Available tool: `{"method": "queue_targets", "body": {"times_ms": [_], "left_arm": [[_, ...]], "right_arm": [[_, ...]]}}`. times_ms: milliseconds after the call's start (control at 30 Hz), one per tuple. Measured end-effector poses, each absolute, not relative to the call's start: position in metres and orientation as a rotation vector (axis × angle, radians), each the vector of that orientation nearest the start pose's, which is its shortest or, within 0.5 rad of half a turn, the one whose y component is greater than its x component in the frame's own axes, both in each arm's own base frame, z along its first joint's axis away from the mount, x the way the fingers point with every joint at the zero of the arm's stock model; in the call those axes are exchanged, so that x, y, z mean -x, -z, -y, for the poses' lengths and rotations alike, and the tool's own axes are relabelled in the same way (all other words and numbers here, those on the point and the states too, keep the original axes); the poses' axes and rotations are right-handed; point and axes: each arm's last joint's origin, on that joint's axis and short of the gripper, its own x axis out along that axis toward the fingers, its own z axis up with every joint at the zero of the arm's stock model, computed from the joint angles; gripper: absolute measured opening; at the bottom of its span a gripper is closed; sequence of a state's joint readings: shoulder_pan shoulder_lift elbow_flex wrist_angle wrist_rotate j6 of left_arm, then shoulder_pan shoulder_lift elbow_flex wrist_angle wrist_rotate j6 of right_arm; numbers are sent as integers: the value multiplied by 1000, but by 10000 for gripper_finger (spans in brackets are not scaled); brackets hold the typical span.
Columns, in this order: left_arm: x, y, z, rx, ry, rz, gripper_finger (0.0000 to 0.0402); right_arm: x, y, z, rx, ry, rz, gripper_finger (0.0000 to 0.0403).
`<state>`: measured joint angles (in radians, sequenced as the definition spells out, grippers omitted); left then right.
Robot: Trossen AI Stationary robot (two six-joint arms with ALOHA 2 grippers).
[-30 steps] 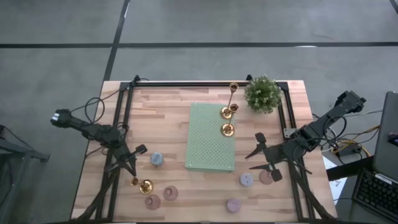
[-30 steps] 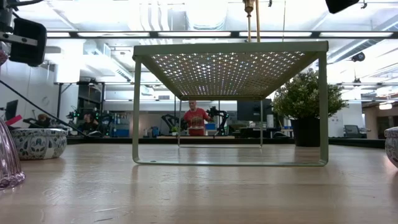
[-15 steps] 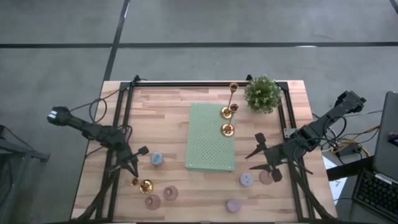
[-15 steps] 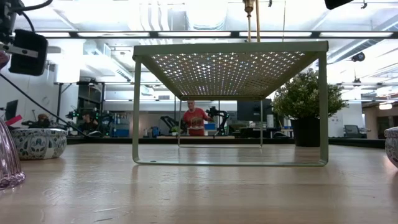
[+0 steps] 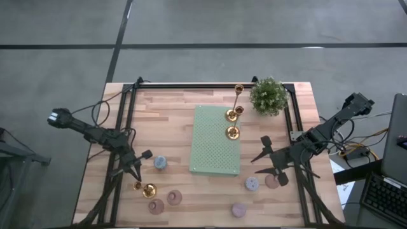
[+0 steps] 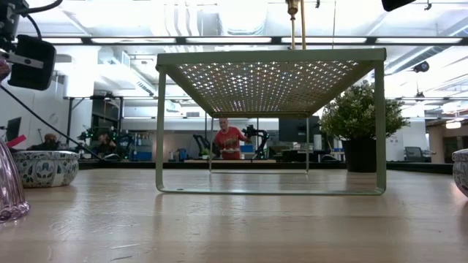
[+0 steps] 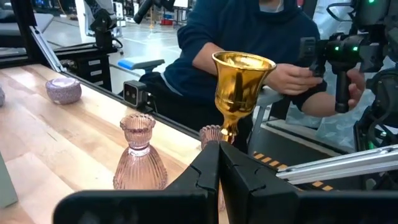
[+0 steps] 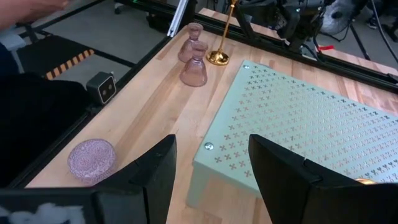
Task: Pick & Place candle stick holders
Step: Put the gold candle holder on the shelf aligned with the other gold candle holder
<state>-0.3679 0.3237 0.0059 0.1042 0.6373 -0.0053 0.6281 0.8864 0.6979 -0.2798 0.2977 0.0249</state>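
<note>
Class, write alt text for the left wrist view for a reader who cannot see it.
The left claw is shut on nothing, in front of the stem of a gold holder above a wooden table. Two pink holders stand just beyond it, a lavender cup farther off, and a seated person behind.

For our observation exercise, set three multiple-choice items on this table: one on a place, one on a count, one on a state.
1. Where is the potted plant? A on the green stand; B on the floor; C at the table's far right corner.
2. How many gold holders are on the green stand? A none; B two; C four.
3. The left gripper's jaws are: A shut on nothing; B wide open; C out of view.
Answers: C, it sits just past the stand's far right corner; B, a tall one and a short one; A, they hold nothing.
</note>
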Motion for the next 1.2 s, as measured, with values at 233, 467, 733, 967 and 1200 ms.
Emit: {"method": "queue_targets", "body": {"times_ms": [233, 467, 733, 967, 1200], "left_arm": [[-94, -148, 58, 22, 1071, -227, 12], [-95, -146, 60, -46, 1057, -206, 12], [-98, -142, 61, -44, 1041, -252, 52], [-99, -140, 63, -33, 1054, -275, 131], [-101, -142, 68, -32, 1044, -251, 147]], "right_arm": [[-159, -278, -105, 186, -319, -424, 194], [-159, -278, -105, 186, -319, -425, 194], [-159, -278, -105, 186, -319, -424, 194], [-159, -278, -105, 185, -320, -424, 194], [-159, -278, -105, 186, -320, -424, 194]]}}
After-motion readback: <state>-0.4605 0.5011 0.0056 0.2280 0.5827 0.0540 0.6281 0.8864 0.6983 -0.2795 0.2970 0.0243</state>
